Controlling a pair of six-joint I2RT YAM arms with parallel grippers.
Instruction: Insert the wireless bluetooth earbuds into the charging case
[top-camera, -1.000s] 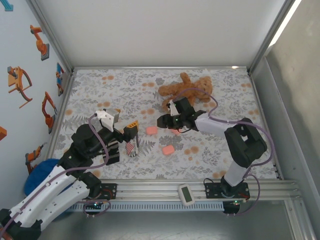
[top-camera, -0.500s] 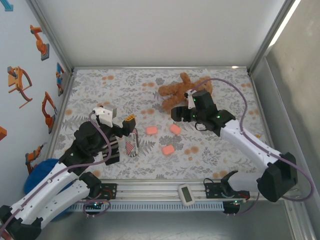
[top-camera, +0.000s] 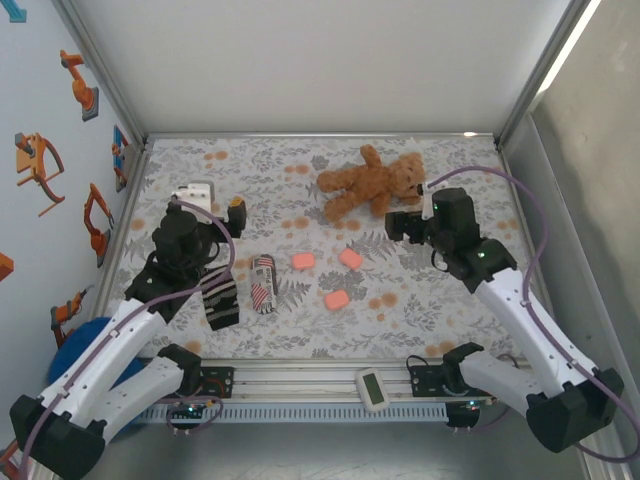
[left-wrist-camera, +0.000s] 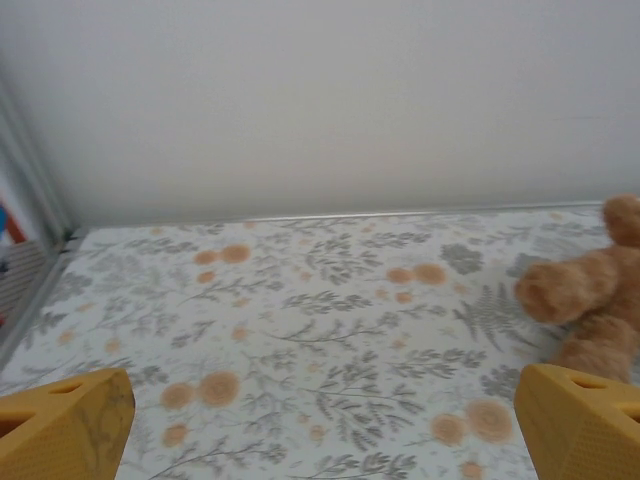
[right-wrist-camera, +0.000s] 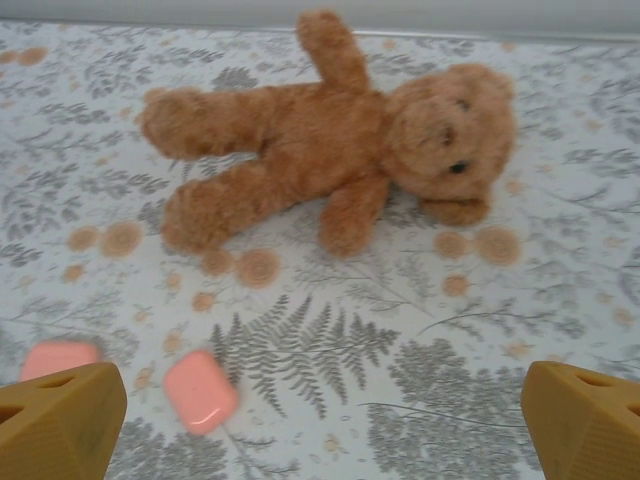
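Left hand (left-wrist-camera: 320, 420) and right hand (right-wrist-camera: 320, 420) open, empty. Risk: small pink case (right-wrist-camera: 200, 391) may skid out of a pinch toward bear (right-wrist-camera: 330, 140).

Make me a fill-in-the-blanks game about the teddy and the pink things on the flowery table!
1. The teddy bear has ____ fur.
2. There are ____ pink cases lying on the table.
3. The right tool is open and holds ____.
Missing words: brown; three; nothing.
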